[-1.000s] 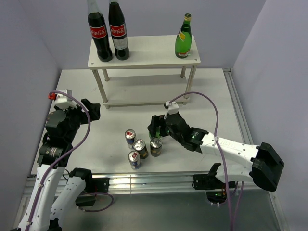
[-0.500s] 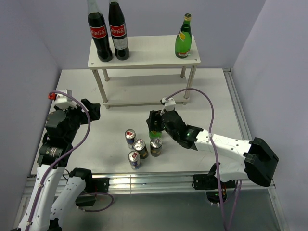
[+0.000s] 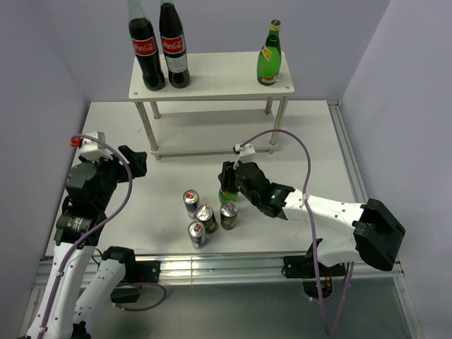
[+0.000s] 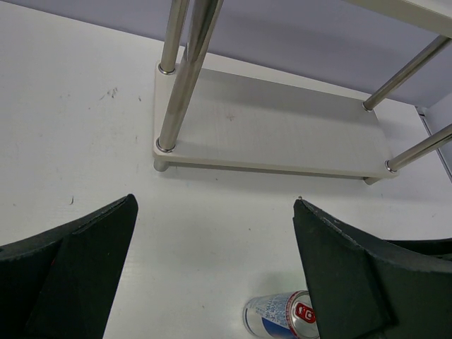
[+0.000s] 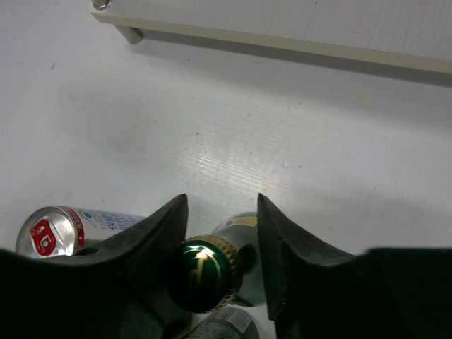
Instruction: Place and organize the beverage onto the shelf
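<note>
A green glass bottle stands on the table just behind the right-hand dark can, its gold-rimmed cap between my right fingers. My right gripper is closing on this bottle at the neck, with the cap against the left finger. A second green bottle stands on the top right of the white shelf. Two blue-and-silver cans and two dark gold-topped cans cluster on the table. My left gripper hangs open and empty near the shelf's left legs.
Two tall cola bottles stand on the shelf's top left. The lower shelf board is bare. A blue-and-silver can stands on the table, well off to the right of my left gripper. Purple walls close in the table on three sides.
My right gripper moved forward and left over the green bottle on the table, and its jaws began to close in from wide open onto the bottle. The left arm stayed still.
</note>
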You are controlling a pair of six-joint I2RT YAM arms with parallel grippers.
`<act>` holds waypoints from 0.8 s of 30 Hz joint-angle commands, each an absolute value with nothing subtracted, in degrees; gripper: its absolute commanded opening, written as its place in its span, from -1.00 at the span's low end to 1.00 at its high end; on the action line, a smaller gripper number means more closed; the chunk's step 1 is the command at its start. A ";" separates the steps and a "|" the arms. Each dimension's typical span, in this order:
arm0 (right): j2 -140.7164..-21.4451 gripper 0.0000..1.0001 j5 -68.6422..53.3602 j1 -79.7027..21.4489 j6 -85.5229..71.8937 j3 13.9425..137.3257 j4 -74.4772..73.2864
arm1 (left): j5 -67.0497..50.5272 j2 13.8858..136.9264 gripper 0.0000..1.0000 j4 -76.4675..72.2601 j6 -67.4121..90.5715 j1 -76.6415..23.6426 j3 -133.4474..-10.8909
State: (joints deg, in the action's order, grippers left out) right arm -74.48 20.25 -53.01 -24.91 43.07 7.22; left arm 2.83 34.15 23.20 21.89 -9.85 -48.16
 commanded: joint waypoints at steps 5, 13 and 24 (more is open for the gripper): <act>-73.65 -0.93 22.50 -53.35 -25.05 43.94 7.65 | 2.72 33.49 0.99 21.36 21.09 -9.93 -48.34; -71.72 -1.00 23.64 -53.26 -23.65 47.45 4.75 | 2.64 33.14 0.99 21.53 21.18 -9.93 -48.34; -70.75 -1.00 29.97 -53.35 -13.02 69.31 -6.59 | 2.81 32.61 0.99 21.45 21.09 -9.93 -48.25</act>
